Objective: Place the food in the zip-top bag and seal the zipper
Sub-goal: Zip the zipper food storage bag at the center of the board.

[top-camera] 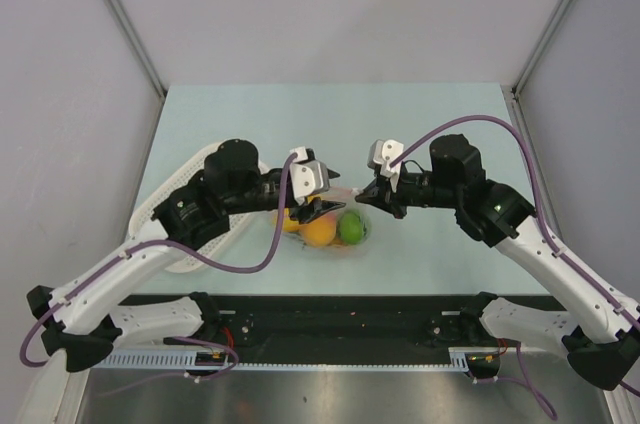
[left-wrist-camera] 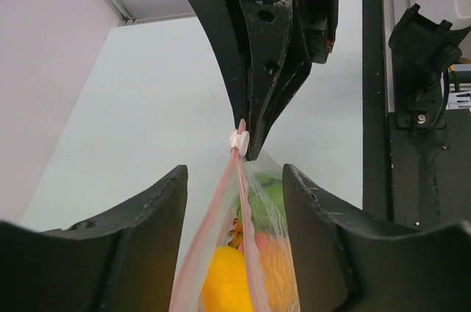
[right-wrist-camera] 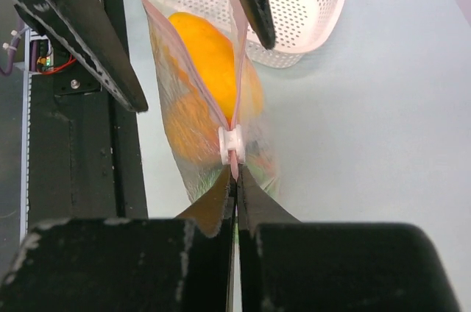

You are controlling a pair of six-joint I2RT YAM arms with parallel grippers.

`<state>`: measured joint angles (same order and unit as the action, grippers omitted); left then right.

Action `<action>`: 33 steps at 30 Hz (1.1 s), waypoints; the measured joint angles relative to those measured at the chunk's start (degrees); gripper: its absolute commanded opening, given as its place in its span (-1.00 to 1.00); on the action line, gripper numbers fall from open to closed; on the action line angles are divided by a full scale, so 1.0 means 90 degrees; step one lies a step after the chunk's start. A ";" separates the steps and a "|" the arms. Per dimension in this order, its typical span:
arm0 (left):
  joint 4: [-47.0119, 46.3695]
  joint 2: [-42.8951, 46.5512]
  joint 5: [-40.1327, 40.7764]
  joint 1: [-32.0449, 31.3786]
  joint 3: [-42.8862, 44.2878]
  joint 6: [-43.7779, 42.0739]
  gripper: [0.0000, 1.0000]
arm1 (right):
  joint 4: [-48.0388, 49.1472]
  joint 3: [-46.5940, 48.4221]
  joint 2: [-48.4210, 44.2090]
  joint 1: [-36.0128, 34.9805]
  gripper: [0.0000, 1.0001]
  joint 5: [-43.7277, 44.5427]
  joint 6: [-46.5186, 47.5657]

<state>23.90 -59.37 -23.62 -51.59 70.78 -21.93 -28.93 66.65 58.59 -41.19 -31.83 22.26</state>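
In the top view, the bag (top-camera: 338,234) is seen near the table's (top-camera: 440,124) middle, between the two arms. An orange fruit (top-camera: 320,232) and a green ball (top-camera: 352,227) are held inside it. The left gripper (top-camera: 322,206) and right gripper (top-camera: 368,196) are brought close together above it. A white basket (top-camera: 165,244) is largely covered by the left arm.

In the left wrist view, the left gripper's fingers (left-wrist-camera: 132,238) are spread wide, and the bag's mouth is framed between them. The two red strips of the zipper (left-wrist-camera: 243,209) are parted below the white slider (left-wrist-camera: 238,139). The right gripper (left-wrist-camera: 252,151) is pinched shut on the bag's edge just beside the slider. Yellow fruit and some green are made out through the plastic.

In the right wrist view, the right gripper's tips are pressed together on the bag just below the slider (right-wrist-camera: 231,144). Beyond it the zipper is spread open between the left gripper's parted fingers (right-wrist-camera: 254,3). The basket (right-wrist-camera: 309,3) is seen behind.
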 measured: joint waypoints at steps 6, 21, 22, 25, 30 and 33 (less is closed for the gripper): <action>0.0010 -0.0491 -0.0029 -0.0092 0.0214 -0.0017 0.05 | 0.0017 -0.0005 0.0000 0.0000 -1.00 0.0049 -0.0087; 0.0015 -0.0794 -0.0087 -0.0170 0.0233 -0.0005 -0.73 | 0.0051 -0.0017 -0.0002 0.0000 -1.00 0.0160 -0.0189; 0.0015 -0.0794 -0.0080 -0.0170 0.0233 -0.0005 -0.74 | 0.0051 -0.0017 -0.0005 0.0000 -1.00 0.0163 -0.0189; 0.0007 -0.0784 -0.0068 -0.0165 0.0226 -0.0005 -0.75 | 0.0051 -0.0019 -0.0017 -0.0007 -1.00 0.0182 -0.0197; -0.0095 -0.0702 -0.0073 -0.0102 0.0104 -0.0015 -0.77 | 0.0051 -0.0024 -0.0058 -0.0039 -1.00 0.0231 -0.0233; -0.0097 -0.0641 -0.0075 -0.0049 0.0034 -0.0022 -0.78 | 0.0051 -0.0027 -0.0085 -0.0041 -1.00 0.0301 -0.0250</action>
<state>23.03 -65.14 -24.29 -52.03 71.09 -22.13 -28.47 66.41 57.82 -41.56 -29.12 20.01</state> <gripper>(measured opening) 0.142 0.009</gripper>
